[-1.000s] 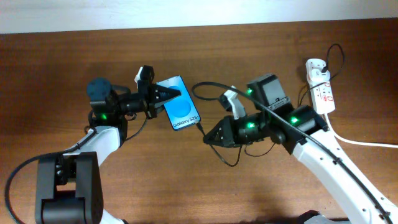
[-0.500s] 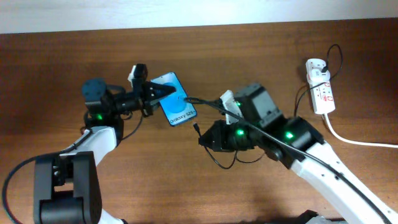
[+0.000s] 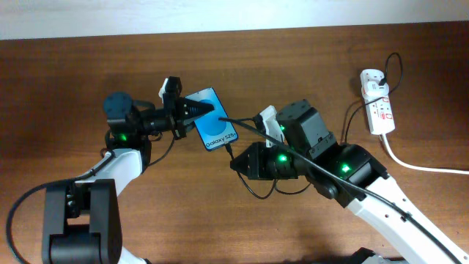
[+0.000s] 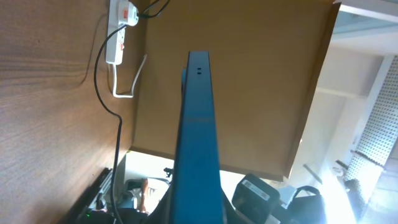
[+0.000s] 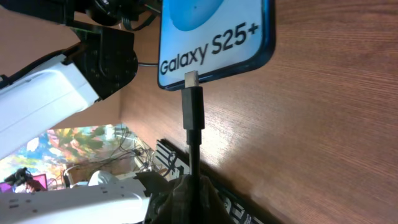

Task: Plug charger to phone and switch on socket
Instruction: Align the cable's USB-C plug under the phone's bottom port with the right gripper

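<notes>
The left gripper (image 3: 196,111) is clamped on the Galaxy S25+ phone (image 3: 216,130), which sits at about ten o'clock of the table (image 3: 88,66) centre. At the phone's five o'clock, the right gripper (image 3: 236,163) pinches the black charger cable (image 5: 193,118). Its USB-C tip (image 5: 191,81) meets the phone's bottom edge and seems not yet seated. The white power strip (image 3: 379,110) lies at two o'clock with no gripper near it. Plugging in and switching on both appear to remain.
</notes>
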Action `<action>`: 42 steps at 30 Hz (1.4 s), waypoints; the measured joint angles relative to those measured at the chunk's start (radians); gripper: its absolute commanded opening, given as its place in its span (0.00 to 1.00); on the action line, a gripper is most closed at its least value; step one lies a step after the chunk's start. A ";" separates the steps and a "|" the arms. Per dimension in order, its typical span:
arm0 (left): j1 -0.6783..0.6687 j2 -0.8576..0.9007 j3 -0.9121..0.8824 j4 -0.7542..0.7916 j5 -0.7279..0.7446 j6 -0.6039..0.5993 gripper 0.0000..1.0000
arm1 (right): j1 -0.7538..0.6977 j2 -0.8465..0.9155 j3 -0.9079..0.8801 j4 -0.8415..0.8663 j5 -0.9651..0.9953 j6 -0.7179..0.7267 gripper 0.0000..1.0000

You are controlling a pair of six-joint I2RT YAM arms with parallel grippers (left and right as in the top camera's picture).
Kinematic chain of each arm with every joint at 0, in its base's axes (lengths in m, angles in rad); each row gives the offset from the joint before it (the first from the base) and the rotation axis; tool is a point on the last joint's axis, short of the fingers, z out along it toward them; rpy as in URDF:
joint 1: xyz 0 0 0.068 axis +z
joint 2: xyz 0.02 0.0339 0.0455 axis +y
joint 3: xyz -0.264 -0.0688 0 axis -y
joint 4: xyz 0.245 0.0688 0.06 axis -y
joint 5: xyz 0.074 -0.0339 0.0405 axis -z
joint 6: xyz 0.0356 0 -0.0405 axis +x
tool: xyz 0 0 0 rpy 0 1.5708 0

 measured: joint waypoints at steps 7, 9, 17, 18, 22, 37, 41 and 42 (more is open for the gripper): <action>0.000 0.000 0.000 0.000 -0.004 -0.032 0.00 | 0.000 0.002 0.000 -0.006 0.003 0.068 0.04; 0.000 0.000 0.000 0.000 -0.010 -0.033 0.00 | 0.000 0.002 0.000 -0.005 0.002 0.077 0.04; 0.000 0.000 0.000 0.000 -0.027 -0.040 0.00 | 0.000 0.009 0.000 0.000 -0.015 0.087 0.04; -0.002 0.000 0.000 0.000 -0.027 -0.040 0.00 | 0.000 0.009 0.000 0.000 -0.016 0.090 0.04; -0.019 0.000 0.000 0.000 -0.037 -0.041 0.00 | 0.000 0.009 0.000 0.000 -0.016 0.096 0.04; -0.028 0.001 0.004 0.285 -0.011 -0.110 0.00 | 0.000 0.011 0.000 0.003 -0.018 0.101 0.04; -0.029 0.001 0.004 0.314 0.031 -0.148 0.00 | 0.000 0.014 0.000 0.021 0.000 0.099 0.04; -0.027 0.001 0.004 0.313 0.032 -0.150 0.00 | 0.000 0.014 0.000 0.010 0.003 0.096 0.04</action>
